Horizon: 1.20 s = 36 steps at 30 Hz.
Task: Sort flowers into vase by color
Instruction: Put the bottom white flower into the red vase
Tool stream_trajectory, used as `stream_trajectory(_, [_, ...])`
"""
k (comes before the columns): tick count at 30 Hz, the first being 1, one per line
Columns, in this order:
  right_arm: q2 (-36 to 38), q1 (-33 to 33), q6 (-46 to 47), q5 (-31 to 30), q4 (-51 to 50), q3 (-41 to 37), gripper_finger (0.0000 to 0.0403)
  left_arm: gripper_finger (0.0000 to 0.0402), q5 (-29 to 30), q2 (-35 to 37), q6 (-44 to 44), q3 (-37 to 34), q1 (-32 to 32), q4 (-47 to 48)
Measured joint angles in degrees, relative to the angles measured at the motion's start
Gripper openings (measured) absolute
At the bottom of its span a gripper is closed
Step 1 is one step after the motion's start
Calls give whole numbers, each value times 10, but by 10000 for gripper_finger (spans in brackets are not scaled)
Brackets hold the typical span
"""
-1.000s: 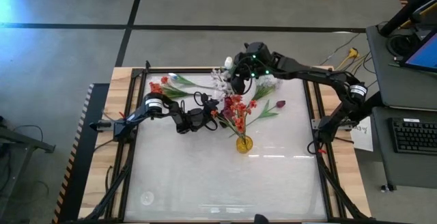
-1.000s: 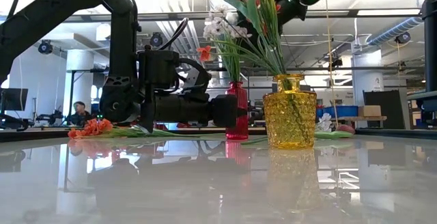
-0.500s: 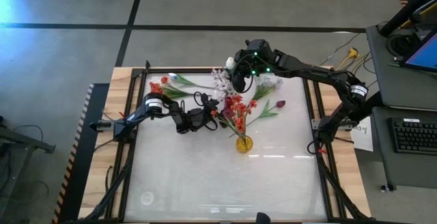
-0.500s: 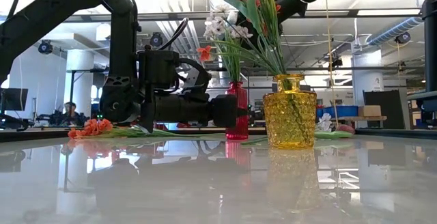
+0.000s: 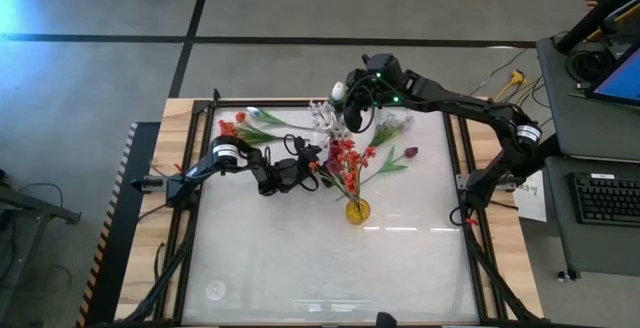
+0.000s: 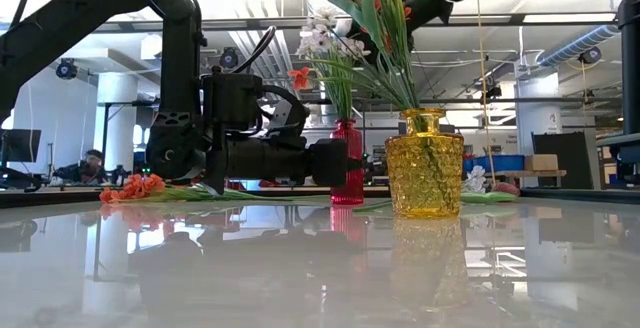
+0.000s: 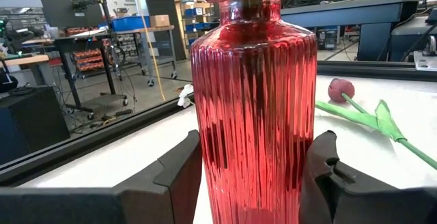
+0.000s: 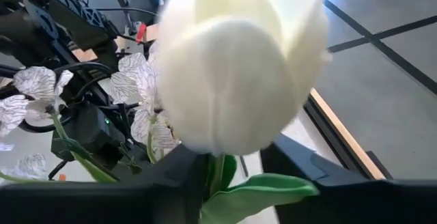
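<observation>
My left gripper (image 5: 312,163) reaches level from the table's left and is shut on the red glass vase (image 7: 254,101), which stands mid-table with white blossom sprays (image 6: 320,33) in it. The yellow vase (image 5: 357,211) stands nearer and holds red-orange blossoms (image 5: 345,156). My right gripper (image 5: 350,108) hovers high over the far side, shut on a white tulip (image 8: 239,60). A red-orange cluster (image 5: 232,126) lies far left on the table. A dark red tulip (image 5: 410,153) and white sprays (image 5: 392,123) lie on the right. My left gripper pinches the red vase's ribbed body (image 7: 205,149) between its two fingers (image 7: 179,176), level from the table's left. The vase stands upright on the table. My right gripper pinches the white tulip's green stem just below the blossom (image 8: 217,173). The tulip is lifted clear, and the rest of its stem is hidden.
The table has a raised dark frame (image 5: 205,168) around a glossy white top. Both vases stand close together at the middle, their flowers spreading overhead. Free room lies on the near half (image 5: 320,268). A desk with a keyboard (image 5: 605,198) stands off to the right.
My right gripper has drifted slightly toward the far edge, carrying the white tulip with it. The left arm and both vases have kept still.
</observation>
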State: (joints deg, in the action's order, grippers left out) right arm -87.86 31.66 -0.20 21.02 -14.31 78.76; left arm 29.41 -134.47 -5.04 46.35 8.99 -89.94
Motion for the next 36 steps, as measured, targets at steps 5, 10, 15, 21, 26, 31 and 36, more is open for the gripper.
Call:
stream_trajectory(5, [1,-1,-8,5,-2,0,33,164,0,0,0,0,0,0])
stream_trajectory(10, [2,-9,-12,5,0,-4,15,164,0,0,0,0,0,0])
stream_trajectory(15, [2,-10,-16,4,0,-7,11,165,0,0,0,0,0,0])
stream_trajectory(21, [3,-10,-27,-1,3,-22,12,164,0,0,0,0,0,0])
stream_trajectory(26, [3,-17,-45,-1,5,-35,12,165,0,0,0,0,0,0])
stream_trajectory(31, [3,-27,-61,-1,14,-40,12,165,0,0,0,0,0,0])
stream_trajectory(36, [3,-38,-84,-1,14,-40,12,165,0,0,0,0,0,0])
